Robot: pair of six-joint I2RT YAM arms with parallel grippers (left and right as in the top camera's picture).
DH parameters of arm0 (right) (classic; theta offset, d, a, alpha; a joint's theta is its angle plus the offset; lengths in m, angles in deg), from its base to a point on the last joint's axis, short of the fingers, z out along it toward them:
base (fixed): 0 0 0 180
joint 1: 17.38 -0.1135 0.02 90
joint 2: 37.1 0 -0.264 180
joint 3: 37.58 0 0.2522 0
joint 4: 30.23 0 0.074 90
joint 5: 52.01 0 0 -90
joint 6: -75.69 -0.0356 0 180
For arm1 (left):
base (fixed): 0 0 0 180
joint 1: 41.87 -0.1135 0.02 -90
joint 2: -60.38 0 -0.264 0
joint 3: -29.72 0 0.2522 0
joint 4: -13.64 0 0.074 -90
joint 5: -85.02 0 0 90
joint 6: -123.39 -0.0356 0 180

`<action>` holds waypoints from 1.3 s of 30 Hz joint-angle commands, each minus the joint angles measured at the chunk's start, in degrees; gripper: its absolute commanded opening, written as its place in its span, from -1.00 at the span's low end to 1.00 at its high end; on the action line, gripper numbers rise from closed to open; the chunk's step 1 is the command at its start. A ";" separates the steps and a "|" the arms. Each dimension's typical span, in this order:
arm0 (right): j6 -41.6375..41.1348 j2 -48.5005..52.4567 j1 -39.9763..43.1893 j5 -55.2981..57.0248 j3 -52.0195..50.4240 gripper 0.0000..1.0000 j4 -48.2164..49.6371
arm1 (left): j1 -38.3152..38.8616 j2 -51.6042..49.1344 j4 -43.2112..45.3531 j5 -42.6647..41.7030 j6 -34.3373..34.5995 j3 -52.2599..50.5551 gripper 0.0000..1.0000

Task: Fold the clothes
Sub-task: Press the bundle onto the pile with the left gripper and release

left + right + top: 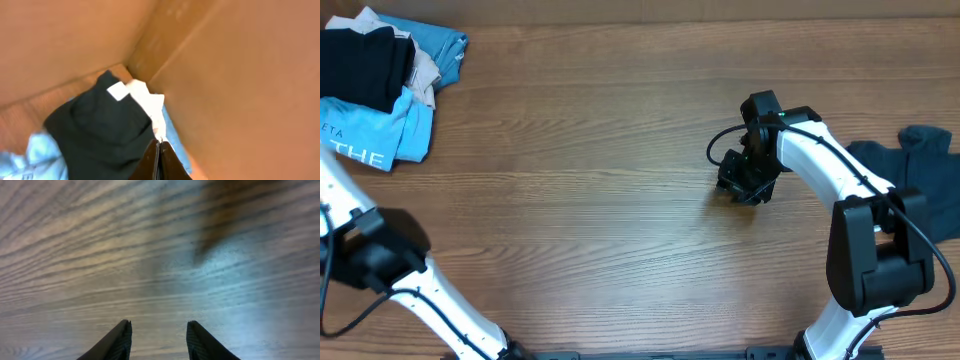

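The clothes lie in two places. A heap at the table's far left holds a black garment [360, 62], a light-blue white-lettered one [365, 135], a beige one [420, 78] and a teal one [438, 45]. A dark slate-blue garment [920, 175] lies at the right edge. In the left wrist view my left gripper [159, 143] is shut, fingertips pressed together above the black garment [100, 130] and beside pale fabric [148, 104]; nothing shows between them. My right gripper [745, 185] stands open over bare wood, its fingers [122, 340] apart with nothing between them.
The wooden table [580, 170] stretches between the heap and the right arm [820, 160]. The left arm [380, 250] comes in at the lower left, its gripper outside the overhead view. A white tag [118, 91] shows on the black garment.
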 commanded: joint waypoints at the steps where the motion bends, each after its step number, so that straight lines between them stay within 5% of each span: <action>1: 0.28 -1.99 -0.33 -0.50 1.36 -0.21 -1.38 | 4.39 -7.56 3.10 6.34 -11.02 0.42 -0.92; 11: 0.24 -1.99 -0.31 -0.48 1.36 -0.20 -3.30 | 6.14 -21.20 2.51 18.47 -14.51 0.26 -0.84; 20: 0.09 -1.99 -0.33 -1.14 1.36 -0.19 -3.39 | 7.52 -13.73 6.73 15.30 -10.47 3.50 -0.88; 24: 0.31 -1.99 -0.33 -1.14 1.36 -0.19 -2.73 | 7.37 -11.50 9.66 16.02 -19.12 3.48 -0.84; 39: -0.42 -1.99 -0.31 -1.16 1.36 -0.09 -1.11 | -2.12 -13.18 16.74 20.20 -19.23 -6.80 -0.75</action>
